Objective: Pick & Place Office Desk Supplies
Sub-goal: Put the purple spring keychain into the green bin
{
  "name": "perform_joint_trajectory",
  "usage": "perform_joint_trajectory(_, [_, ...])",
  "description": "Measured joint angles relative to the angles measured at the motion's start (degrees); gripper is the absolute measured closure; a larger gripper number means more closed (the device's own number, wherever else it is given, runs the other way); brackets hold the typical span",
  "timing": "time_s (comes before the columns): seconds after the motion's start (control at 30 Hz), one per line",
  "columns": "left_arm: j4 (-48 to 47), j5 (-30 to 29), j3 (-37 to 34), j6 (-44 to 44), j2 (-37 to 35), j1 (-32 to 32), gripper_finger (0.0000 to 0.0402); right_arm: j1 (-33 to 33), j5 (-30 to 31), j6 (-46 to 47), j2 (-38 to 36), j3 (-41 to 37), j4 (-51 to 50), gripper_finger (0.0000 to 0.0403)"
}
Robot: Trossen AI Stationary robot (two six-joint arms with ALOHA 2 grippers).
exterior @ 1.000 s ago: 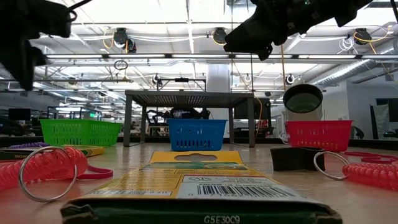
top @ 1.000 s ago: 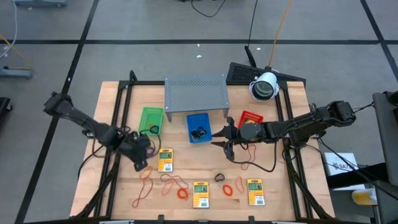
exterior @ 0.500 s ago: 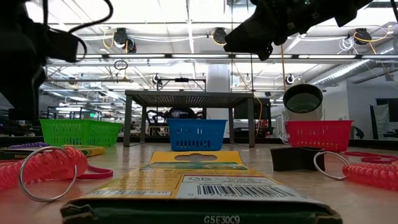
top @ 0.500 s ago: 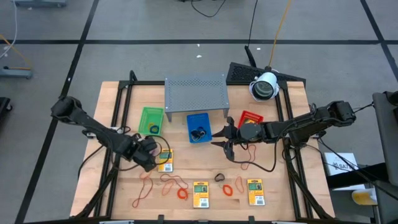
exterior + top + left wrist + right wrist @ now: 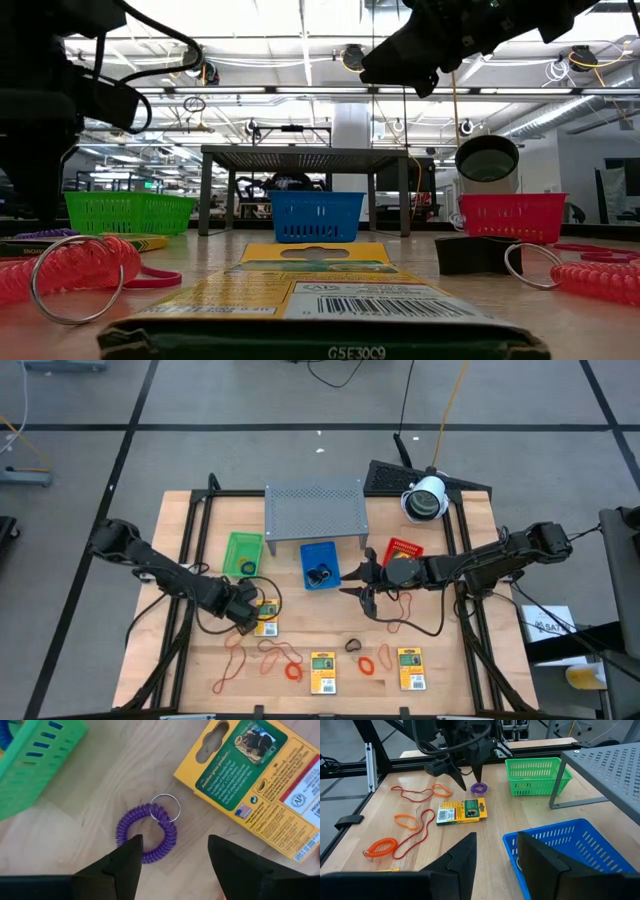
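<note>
Hovering over the purple coil ring (image 5: pixel 148 831), the left gripper (image 5: pixel 172 857) stands spread, holding nothing; the ring lies between the green tray (image 5: pixel 35 760) and a yellow packet (image 5: pixel 255 785). Next: descend and pinch it. The right gripper (image 5: pixel 495 852) waits parted, empty, beside the blue tray (image 5: pixel 570 845).

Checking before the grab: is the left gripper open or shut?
Open: the left gripper shows a clear gap between its fingers, poised over the purple coil ring.

The high view looks straight down on the whole wooden table (image 5: pixel 200 670). The low view sits at tabletop level, facing the room. The left wrist view hangs close above a purple coiled plastic ring (image 5: pixel 147 831), which the right wrist view (image 5: pixel 478 787) shares from farther off.
</note>
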Motion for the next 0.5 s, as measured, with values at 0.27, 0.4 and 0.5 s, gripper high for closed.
perform_joint_trajectory(0.27, [-0.12, 2.84, 0.0, -3.55, 0.63, 2.36, 0.0167, 0.0, 0.0, 0.0, 0.0, 0.0, 0.0, 0.0273])
perform_joint_trajectory(0.4, [-0.1, 3.51, 0.0, -5.63, 0.63, 3.93, 0.0167, 0.0, 0.0, 0.02, 0.0, 0.0, 0.0, 0.0273])
perform_joint_trajectory(0.5, [-0.08, 4.58, 0.0, -6.93, 0.63, 4.95, 0.0167, 0.0, 0.0, 0.02, 0.0, 0.0, 0.01, 0.0273])
